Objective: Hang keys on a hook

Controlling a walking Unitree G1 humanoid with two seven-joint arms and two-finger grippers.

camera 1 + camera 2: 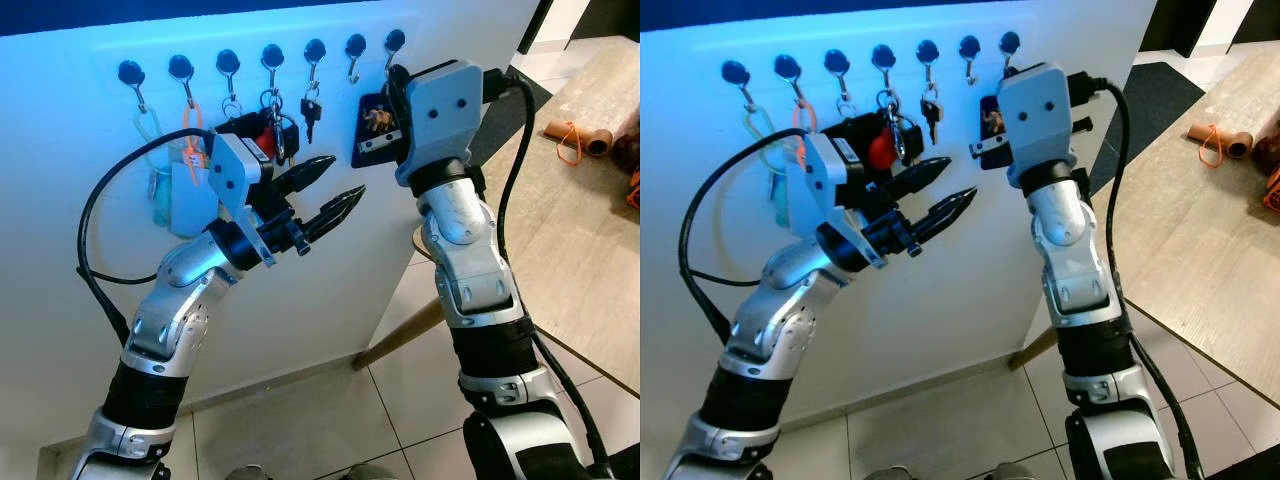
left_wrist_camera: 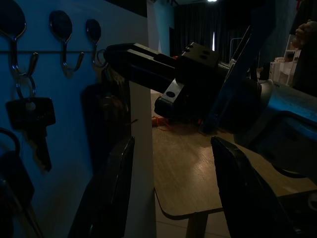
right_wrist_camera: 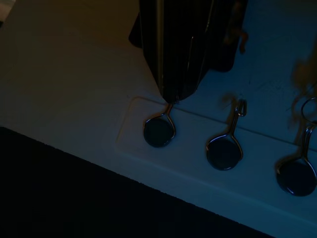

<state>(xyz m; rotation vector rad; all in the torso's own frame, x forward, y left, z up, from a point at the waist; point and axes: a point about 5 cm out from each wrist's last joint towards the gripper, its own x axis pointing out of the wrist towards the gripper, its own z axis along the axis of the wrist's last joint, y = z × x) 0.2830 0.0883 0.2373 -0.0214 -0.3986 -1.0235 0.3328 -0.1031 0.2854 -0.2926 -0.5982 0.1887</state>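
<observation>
At a white wall fitted with a row of seven hooks [image 1: 271, 58], a humanoid robot raises both arms toward the rack.

The right pincer [image 3: 173, 84] is pressed up against the last hook [image 3: 159, 130] at the right end of the row, fingers drawn together on something dark; a key there cannot be made out. The left pincer [image 1: 322, 195] hovers just off the wall below the middle hooks, fingers spread and holding nothing. A black key [image 1: 311, 112] hangs from the fifth hook, with a red-tagged bunch [image 1: 268, 135] beside it. A wooden worktop [image 1: 580, 250] stands to the right.
</observation>
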